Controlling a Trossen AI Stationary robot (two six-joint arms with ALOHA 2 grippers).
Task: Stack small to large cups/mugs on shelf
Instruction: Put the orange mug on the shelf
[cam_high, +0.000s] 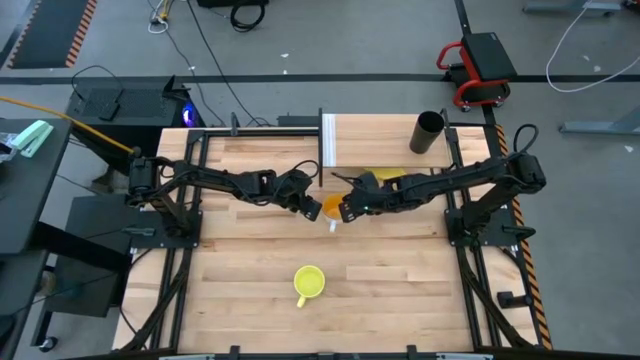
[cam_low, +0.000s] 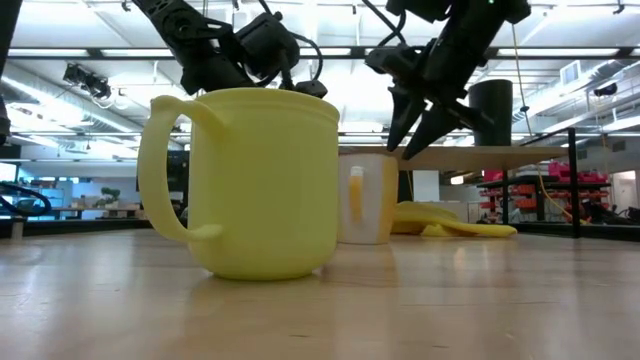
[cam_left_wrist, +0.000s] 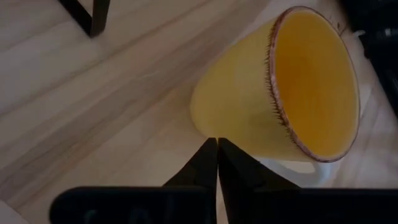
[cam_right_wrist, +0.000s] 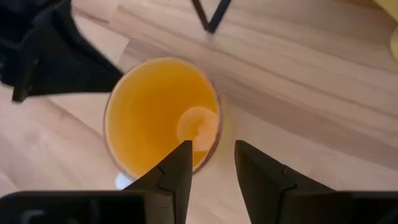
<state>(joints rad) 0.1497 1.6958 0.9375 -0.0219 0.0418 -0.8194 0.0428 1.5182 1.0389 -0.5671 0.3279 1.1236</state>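
The orange cup with a pale outside stands upright on the table in front of the shelf. My right gripper is open, with one finger over the cup's inside and one outside its rim. My left gripper is shut, its tips right by the cup's outer wall. The black cup stands on the shelf board. The yellow mug stands on its base near the table's near edge. My left gripper's shut fingertips lie against or just short of the orange cup's outer wall, near its handle. Whether they touch it, I cannot tell. My right gripper stands astride the rim, and no touch shows.
A flat yellow banana-like thing lies on the table under the shelf's front. The shelf's white end panel and a thin black post stand close behind the orange cup. Bare wood stretches around the yellow mug.
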